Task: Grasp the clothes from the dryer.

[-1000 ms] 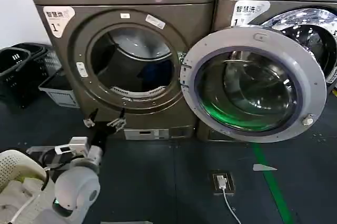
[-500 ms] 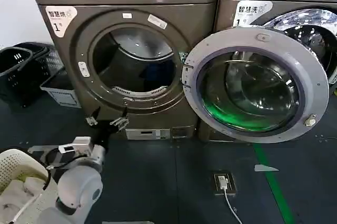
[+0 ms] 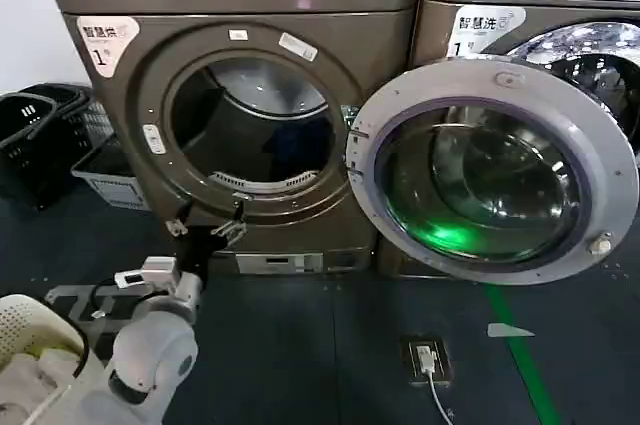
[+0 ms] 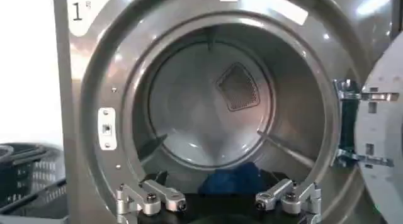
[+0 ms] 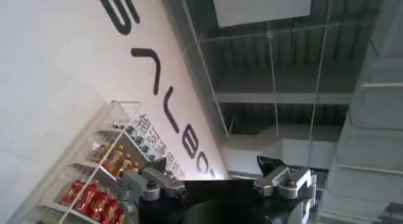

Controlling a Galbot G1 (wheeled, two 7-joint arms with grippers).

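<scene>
Change: compared with a second ago, the left end effector (image 3: 206,229) sits higher against the machine front, its tips now at the lower rim of the porthole.
Baskets: dark plastic laundry baskets (image 3: 40,140) stand on the floor at far left, well apart from the work.
Left end effector: fingers spread wide, holding nothing — aimed straight into the opening.
Dryer: the big brown-bronze metallic front-loading dryer (image 3: 110,125) has its round grey-rimmed glass door (image 3: 490,170) swung fully open to the right.
Clothes: a dark blue crumpled garment (image 4: 234,179) lies at the bottom of the steel drum, near the front lip.
Handling: likely soft, light and limp — pinch a raised fold at its bunched middle, since a loose edge may slip out.
Right end effector: the right end effector (image 5: 217,183) is parked and points up towards a ceiling, fingers apart, empty.
</scene>
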